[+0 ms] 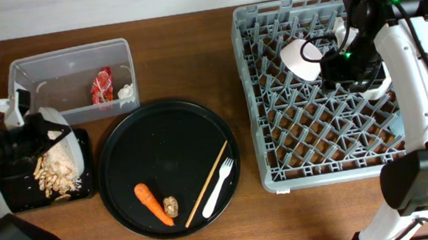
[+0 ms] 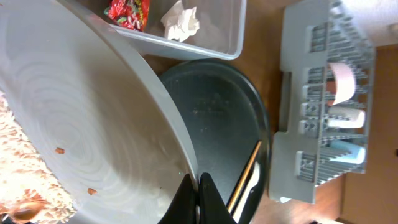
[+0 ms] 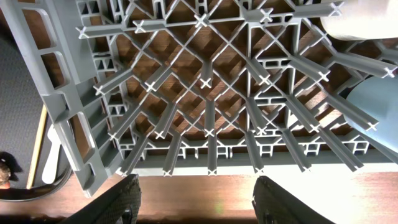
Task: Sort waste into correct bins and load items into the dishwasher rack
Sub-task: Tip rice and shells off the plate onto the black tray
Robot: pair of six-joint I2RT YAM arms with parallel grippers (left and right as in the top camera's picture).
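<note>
Clamps rim of smooth round white plate point(image 2: 93, 124) in left jaws, clenched; tilts it over shallow black rectangular tray point(image 1: 20, 192), with beige crumbly scraps point(image 1: 54, 172) heaped at its low edge. Hovers right jaws, part shut with nothing plainly seen between them, over grey lattice rack point(image 1: 321, 136) near white bowl point(image 1: 301, 57). Keeps crumpled red wrapper point(image 1: 102, 84) and white wad point(image 1: 124, 90) in clear plastic tub point(image 1: 55, 73). Leaves carrot point(image 1: 152, 204), brown lump point(image 1: 170, 206), thin wooden chopstick point(image 1: 207, 183) and white plastic fork point(image 1: 219, 188) on round black tray point(image 1: 160, 146).

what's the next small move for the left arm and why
Probably tilt the plate steeper over the black tray: the left tool is shut on its rim, most scraps lie in the tray, yet a few crumbs cling to the plate.
</note>
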